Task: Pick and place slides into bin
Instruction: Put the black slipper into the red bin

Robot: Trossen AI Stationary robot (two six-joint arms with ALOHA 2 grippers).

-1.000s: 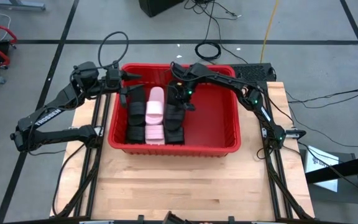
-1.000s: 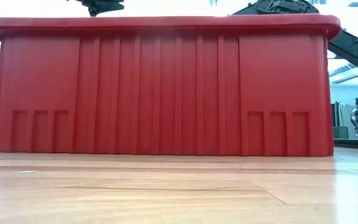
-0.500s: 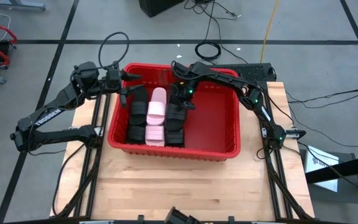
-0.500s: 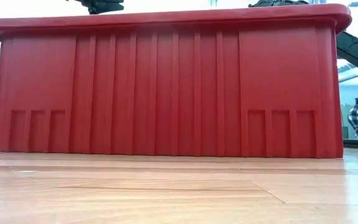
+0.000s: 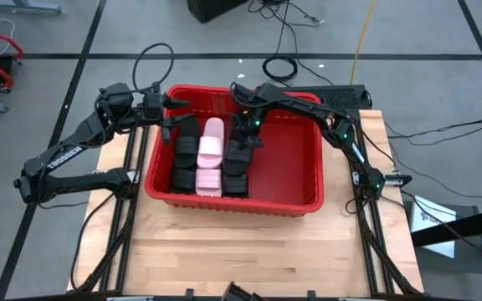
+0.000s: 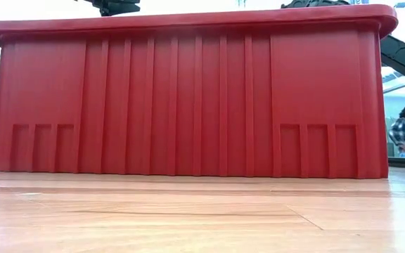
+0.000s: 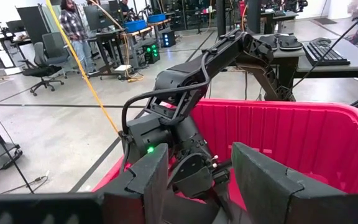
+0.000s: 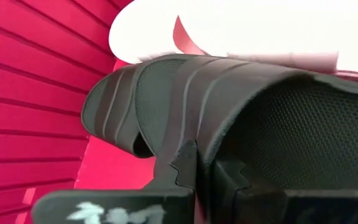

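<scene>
Black and pale pink slides (image 5: 209, 157) lie rowed inside the red bin (image 5: 295, 202).

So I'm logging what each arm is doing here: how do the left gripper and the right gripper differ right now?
The left gripper hovers over the bright red plastic bin's left far corner; the right gripper is down inside it among the slides. The left gripper's fingers stand open and empty; the right gripper is shut on a black rubber slide sandal. Both are dark two-finger grippers.
</scene>
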